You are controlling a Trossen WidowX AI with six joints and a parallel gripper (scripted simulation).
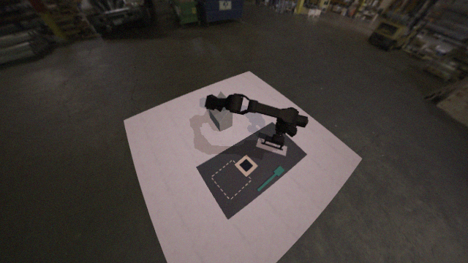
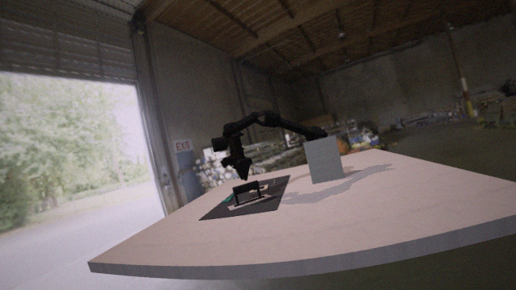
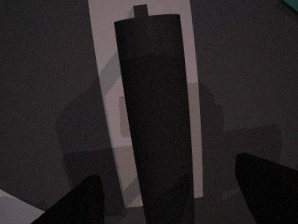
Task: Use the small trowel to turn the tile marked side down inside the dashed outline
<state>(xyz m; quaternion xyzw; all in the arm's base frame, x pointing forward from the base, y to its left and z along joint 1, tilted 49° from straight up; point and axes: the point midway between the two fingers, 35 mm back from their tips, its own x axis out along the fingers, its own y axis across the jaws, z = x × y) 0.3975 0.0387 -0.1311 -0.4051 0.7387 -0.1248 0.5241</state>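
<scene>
The tile (image 1: 246,165) lies on the dark mat (image 1: 227,204) (image 2: 218,213) with its dark marked square facing up, just beside the dashed outline (image 1: 221,169), touching its far corner. My gripper (image 1: 275,140) (image 2: 243,176) (image 3: 169,175) is open and empty. It hangs pointing down, a little above a dark bar (image 1: 272,145) (image 2: 247,188) (image 3: 153,123) at the mat's far end.
The dark bar rests on a pale rectangular base (image 1: 282,150). A grey block (image 1: 221,118) (image 2: 323,159) stands on the table (image 1: 164,146) behind the mat, under the arm's base.
</scene>
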